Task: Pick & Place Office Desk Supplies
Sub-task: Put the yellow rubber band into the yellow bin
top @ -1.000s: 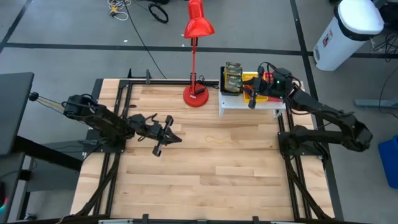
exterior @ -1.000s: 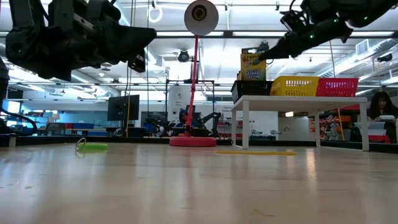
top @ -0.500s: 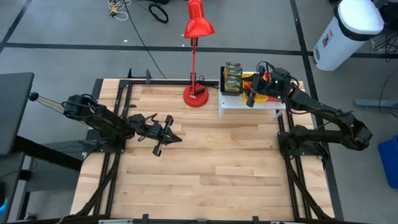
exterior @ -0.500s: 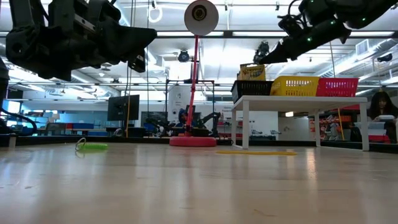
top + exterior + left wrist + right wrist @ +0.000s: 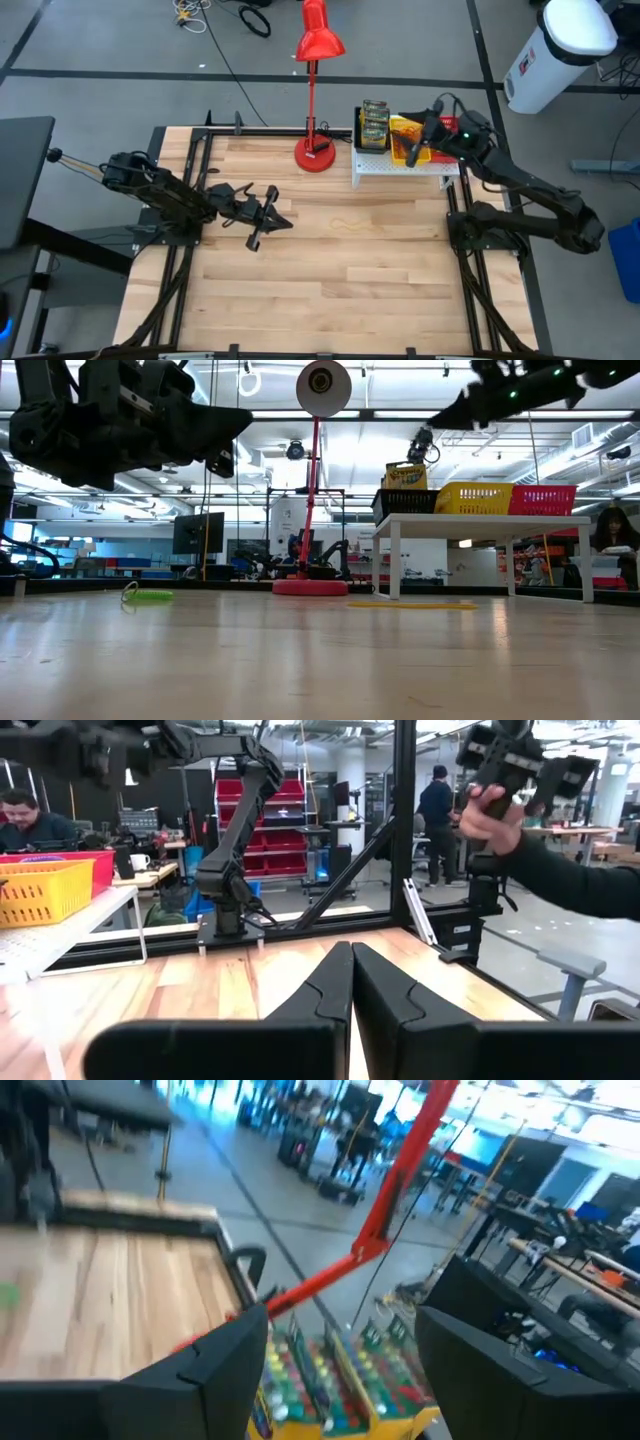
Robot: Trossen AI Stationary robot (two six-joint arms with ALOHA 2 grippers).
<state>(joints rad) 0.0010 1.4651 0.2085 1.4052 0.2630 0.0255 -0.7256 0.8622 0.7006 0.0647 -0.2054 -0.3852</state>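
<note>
right pincer (image 5: 412, 152) hangs wide open and empty above the yellow bin (image 5: 403, 138), at 1 o'clock on the counter (image 5: 330, 270). crayon boxes (image 5: 374, 124) stand in the black bin beside it. left pincer (image 5: 262, 226) hovers closed at 9 o'clock. tan rubber band (image 5: 349, 224) lies mid-counter; red lamp (image 5: 317, 70) at 12.

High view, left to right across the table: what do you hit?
Left gripper, fingers shut → red lamp base → tan rubber band lying on the wood → crayon boxes → yellow bin → right gripper, fingers open.
</note>
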